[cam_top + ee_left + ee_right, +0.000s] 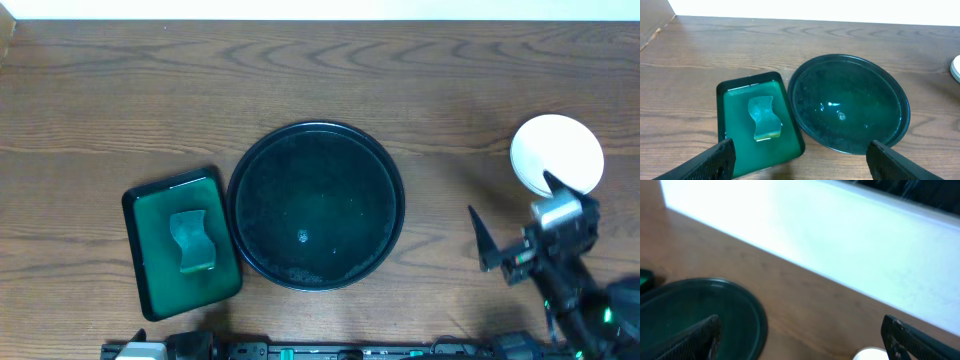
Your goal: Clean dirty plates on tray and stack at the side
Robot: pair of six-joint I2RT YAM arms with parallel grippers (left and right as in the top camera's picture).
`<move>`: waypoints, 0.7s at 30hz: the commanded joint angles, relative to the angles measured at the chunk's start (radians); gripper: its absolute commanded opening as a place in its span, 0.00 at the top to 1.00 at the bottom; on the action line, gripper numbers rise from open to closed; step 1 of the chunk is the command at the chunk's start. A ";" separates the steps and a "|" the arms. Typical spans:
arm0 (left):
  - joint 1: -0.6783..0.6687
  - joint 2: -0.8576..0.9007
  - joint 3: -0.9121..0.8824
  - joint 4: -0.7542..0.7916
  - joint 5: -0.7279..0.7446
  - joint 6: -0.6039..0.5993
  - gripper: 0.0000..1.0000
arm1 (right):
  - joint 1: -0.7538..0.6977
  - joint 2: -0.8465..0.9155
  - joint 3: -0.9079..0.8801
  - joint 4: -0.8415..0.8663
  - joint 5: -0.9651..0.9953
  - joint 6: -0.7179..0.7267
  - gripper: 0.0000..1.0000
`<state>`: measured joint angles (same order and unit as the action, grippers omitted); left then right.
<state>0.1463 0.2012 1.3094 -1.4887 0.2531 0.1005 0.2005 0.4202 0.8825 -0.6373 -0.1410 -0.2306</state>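
My right end effector (515, 218) is hanging released, gripping nothing. The plates (557, 150) are sitting stacked just beyond it on the bench (100, 90), flat, face up, round with no long axis. My left end effector (800, 167), also released, is facing the tray with the sponge, well apart from them.
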 commanded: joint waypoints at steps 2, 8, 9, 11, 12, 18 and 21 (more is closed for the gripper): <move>-0.002 0.003 -0.002 0.000 0.001 -0.016 0.16 | -0.042 -0.180 -0.212 0.113 -0.006 0.071 0.01; -0.002 0.003 -0.002 0.000 0.001 -0.016 0.16 | -0.061 -0.322 -0.444 0.331 -0.007 0.171 0.01; -0.002 0.003 -0.002 0.000 0.001 -0.016 0.16 | -0.061 -0.333 -0.473 0.372 -0.006 0.180 0.01; -0.002 0.003 -0.002 0.000 0.001 -0.016 0.16 | -0.061 -0.354 -0.541 0.468 -0.006 0.204 0.01; -0.002 0.003 -0.002 0.000 0.001 -0.016 0.16 | -0.061 -0.363 -0.575 0.515 -0.006 0.216 0.01; -0.002 0.003 -0.002 0.000 0.001 -0.016 0.16 | -0.061 -0.415 -0.743 0.746 -0.006 0.238 0.01; -0.002 0.003 -0.002 0.001 0.001 -0.016 0.16 | -0.061 -0.415 -0.787 0.810 -0.006 0.238 0.01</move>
<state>0.1463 0.2012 1.3087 -1.4887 0.2527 0.1009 0.1459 0.0154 0.1349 0.1329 -0.1455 -0.0170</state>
